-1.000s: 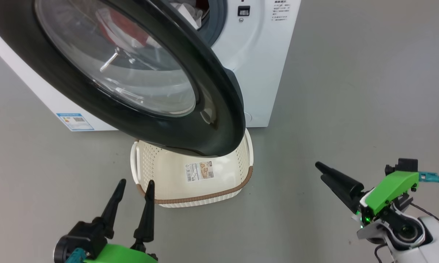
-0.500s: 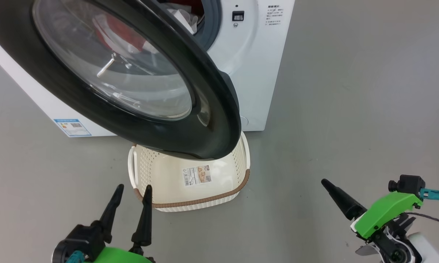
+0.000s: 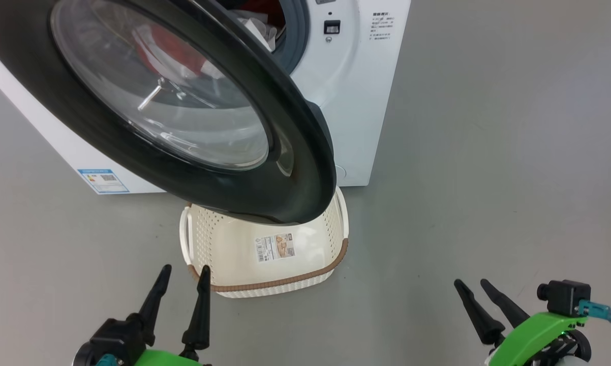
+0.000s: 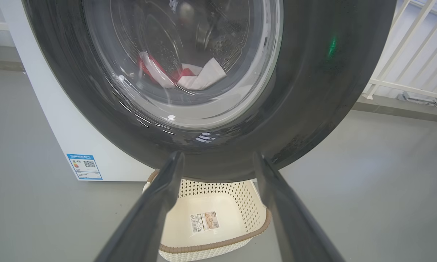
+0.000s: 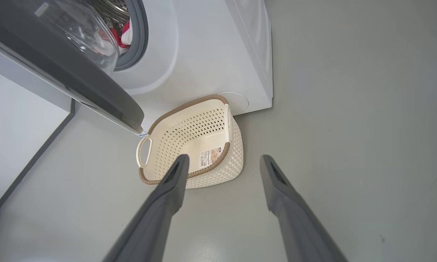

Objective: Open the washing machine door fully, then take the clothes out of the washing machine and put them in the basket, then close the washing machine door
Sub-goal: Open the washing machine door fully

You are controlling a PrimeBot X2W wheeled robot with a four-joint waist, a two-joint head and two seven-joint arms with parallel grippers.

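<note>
The washing machine (image 3: 356,101) stands on the grey floor (image 3: 488,178) with its door (image 3: 305,168) swung partway out on its left side, so the black rim hangs over the back half of the basket (image 3: 265,282). The clothes (image 4: 200,78) are in the drum, a crumpled heap of red and white low in the steel tub. I see them through the door's glass bowl, and a bit of white shows in the gap between the door's edge and the grey rubber ring (image 5: 140,36).

The basket sits on the floor right in front of the machine, towards its lower right corner. Whether its far end touches the white front, I cannot tell. Inside it are bare perforated walls and a paper label (image 3: 276,247) stuck to the bottom, with no cloth in the part the door leaves uncovered.

The left gripper (image 3: 185,268) hovers by the basket's near left corner, fingers apart and holding nothing. They point up at the door's lower rim. The right gripper (image 3: 471,282) hangs over bare floor well to the right of the basket, its fingers also spread and empty. A blue sticker (image 3: 103,181) marks the machine's lower left corner.
</note>
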